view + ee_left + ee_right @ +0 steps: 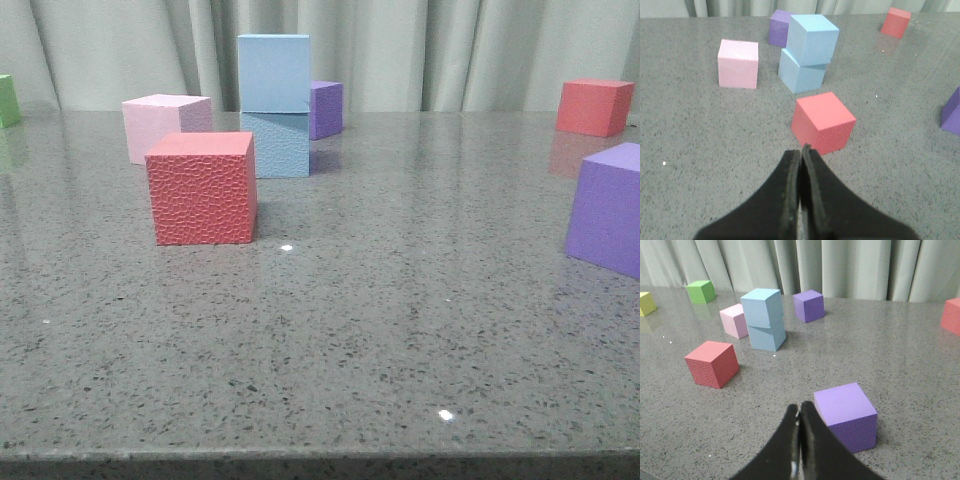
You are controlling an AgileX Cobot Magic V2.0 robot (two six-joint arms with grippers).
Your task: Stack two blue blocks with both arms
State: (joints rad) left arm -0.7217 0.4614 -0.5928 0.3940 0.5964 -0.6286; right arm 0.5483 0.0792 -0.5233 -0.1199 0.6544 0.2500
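Observation:
Two pale blue blocks stand stacked at the back of the table: the upper blue block (pixel 273 73) rests on the lower blue block (pixel 277 145), turned a little against it. The stack also shows in the left wrist view (pixel 812 39) and in the right wrist view (pixel 762 307). My left gripper (pixel 801 149) is shut and empty, well back from the stack, with a red cube just beyond its tip. My right gripper (pixel 799 409) is shut and empty, beside a purple cube. Neither gripper shows in the front view.
A red cube (pixel 201 187) stands in front of the stack, a pale pink cube (pixel 164 126) to its left, a purple cube (pixel 326 108) behind it. Another purple cube (pixel 607 208) sits at the right, a red cube (pixel 594 106) far right, green (pixel 701 291) and yellow (pixel 644 303) cubes far left.

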